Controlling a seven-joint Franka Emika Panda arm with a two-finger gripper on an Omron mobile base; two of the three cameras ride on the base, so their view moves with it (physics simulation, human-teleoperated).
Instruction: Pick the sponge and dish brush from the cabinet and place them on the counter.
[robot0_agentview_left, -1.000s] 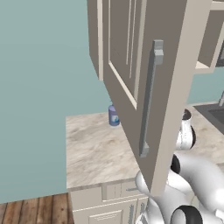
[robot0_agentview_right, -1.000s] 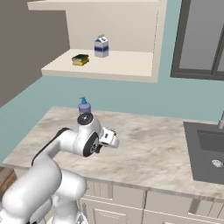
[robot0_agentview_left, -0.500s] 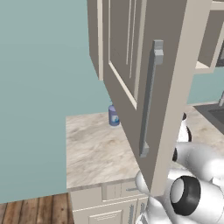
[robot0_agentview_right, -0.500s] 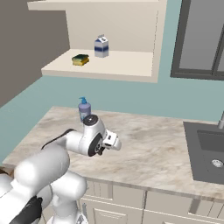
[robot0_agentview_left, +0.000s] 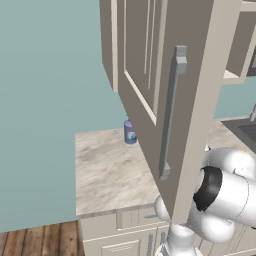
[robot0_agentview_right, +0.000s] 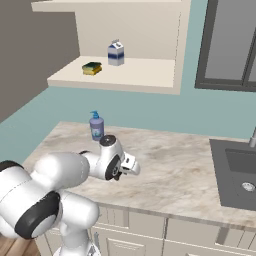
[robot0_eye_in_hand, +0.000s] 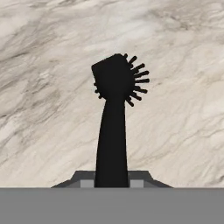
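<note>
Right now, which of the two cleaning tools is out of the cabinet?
The dish brush, black and bristled, gripped over the counter. The sponge lies on the cabinet shelf.

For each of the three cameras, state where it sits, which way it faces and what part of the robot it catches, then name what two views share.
Left base view: behind the arm's left, facing the open beige cabinet door and marbled stone counter; white arm at lower right.
Right base view: behind the right, facing the open shelves with the yellow-green sponge; arm at lower left.
Hand view: on the hand, looking down past the black bristled dish brush, held in the gripper, onto the counter.
Both base views share the blue soap bottle.
</note>
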